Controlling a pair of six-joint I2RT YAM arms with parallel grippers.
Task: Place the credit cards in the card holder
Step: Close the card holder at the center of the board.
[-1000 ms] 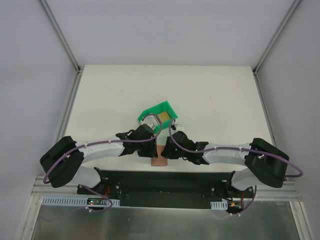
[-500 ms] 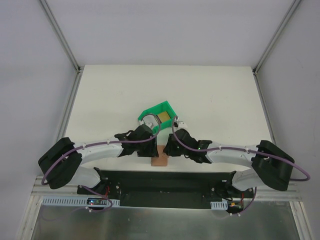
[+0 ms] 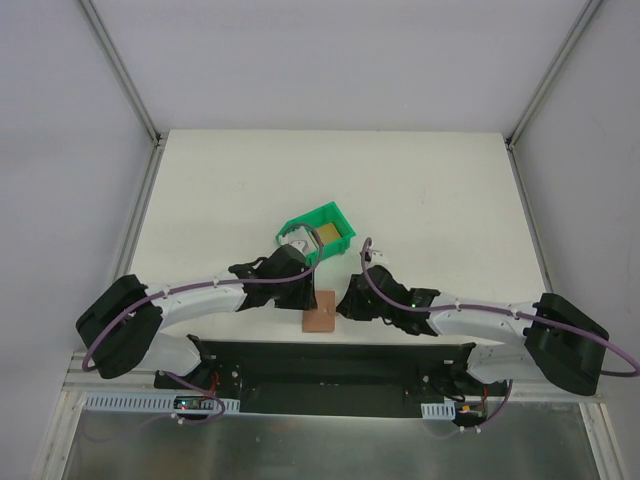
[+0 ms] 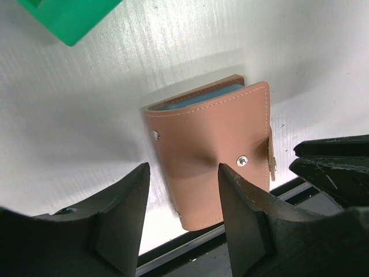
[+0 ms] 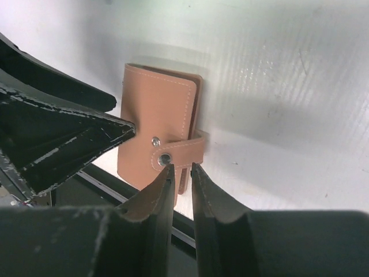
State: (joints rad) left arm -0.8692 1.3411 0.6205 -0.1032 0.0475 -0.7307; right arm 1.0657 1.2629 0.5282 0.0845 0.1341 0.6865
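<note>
tan-brown leather card holder, a small folded wallet, lies shut and flat at the near edge of the white table, between the two arms. its snap tab is unfastened on the side by the right gripper. that gripper sits just beside the tab with its fingers almost together. a thin bit of leather shows in the small gap, but i cannot tell if they pinch it. the left gripper hangs over the wallet with its black fingers spread wide, holding nothing. a little farther back stands a green plastic bin, turned at a slant. inside it lies a gold-olive card and what looks like a white-grey card.
</note>
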